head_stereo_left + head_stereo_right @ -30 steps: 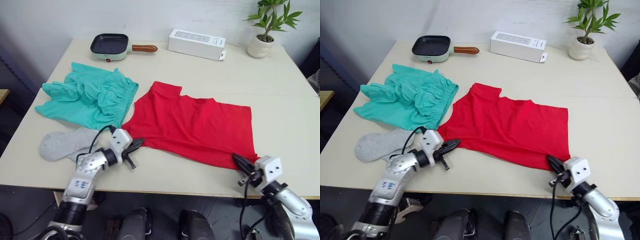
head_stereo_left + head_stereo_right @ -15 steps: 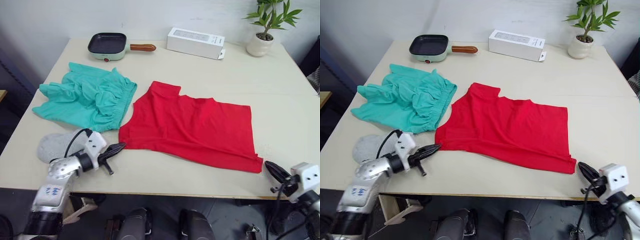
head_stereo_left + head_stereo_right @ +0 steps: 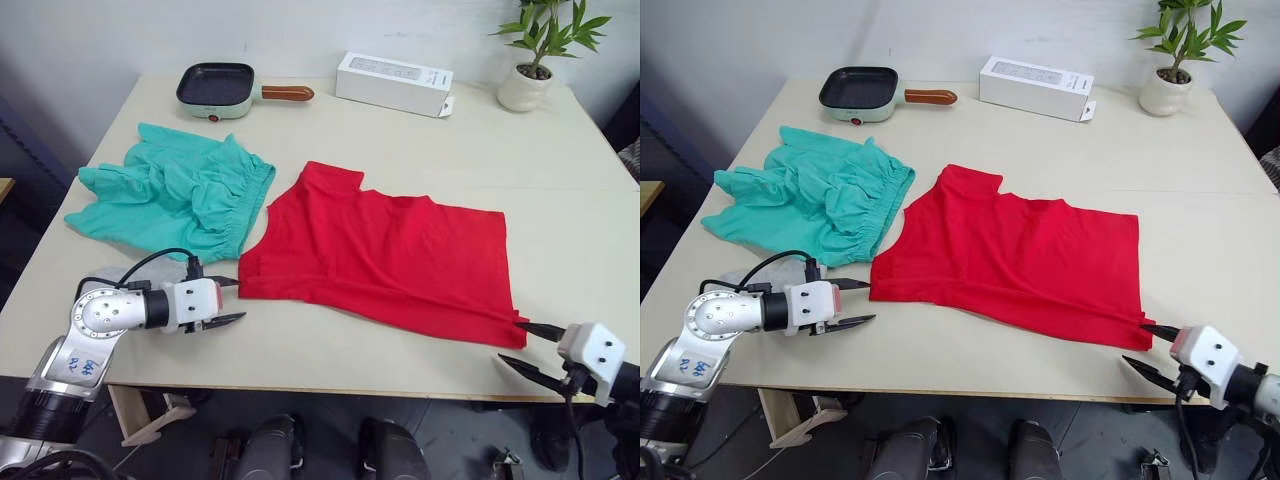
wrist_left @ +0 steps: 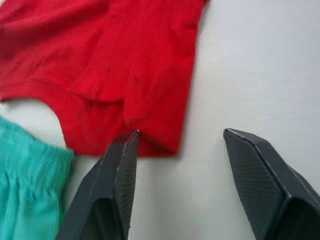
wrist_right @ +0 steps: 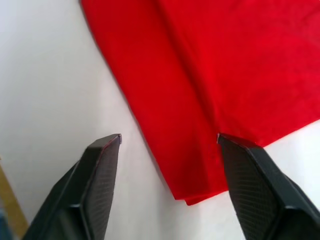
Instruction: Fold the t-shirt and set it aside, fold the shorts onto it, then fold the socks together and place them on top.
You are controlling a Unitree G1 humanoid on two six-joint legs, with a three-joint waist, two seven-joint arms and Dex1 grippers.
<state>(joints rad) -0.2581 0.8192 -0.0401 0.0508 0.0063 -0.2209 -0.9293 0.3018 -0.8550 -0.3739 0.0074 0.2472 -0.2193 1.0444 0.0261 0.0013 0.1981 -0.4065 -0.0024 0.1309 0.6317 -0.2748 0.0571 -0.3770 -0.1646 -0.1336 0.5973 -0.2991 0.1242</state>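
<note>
A red t-shirt (image 3: 385,255) is lying folded in half across the middle of a pale table (image 3: 560,170), with one pair of teal shorts (image 3: 175,190) bunched up to its left and almost touching its left edge. One grey sock patch (image 3: 150,273) is showing near the table's near-left edge, just beyond the left arm; whether both socks are lying there cannot be told.

Three other things are standing along the far edge, well apart from the clothes: one small green frying pan (image 3: 218,90) with a wooden handle at far left, one long white box (image 3: 393,84) in the middle, and one potted plant (image 3: 535,60) in a white pot at far right. Nothing is lying on top of the t-shirt.

The left end effector (image 3: 226,301) is hovering at the t-shirt's near-left corner with its two black fingers spread wide; in the left wrist view one fingertip (image 4: 131,145) is touching the hem of that corner while the other is sitting over bare table.

The right end effector (image 3: 527,346) is hanging at the near-right corner of the t-shirt, just inside the table's near edge, its fingers also gaping wide. In the right wrist view the red corner is lying between the two fingers, ungripped.
</note>
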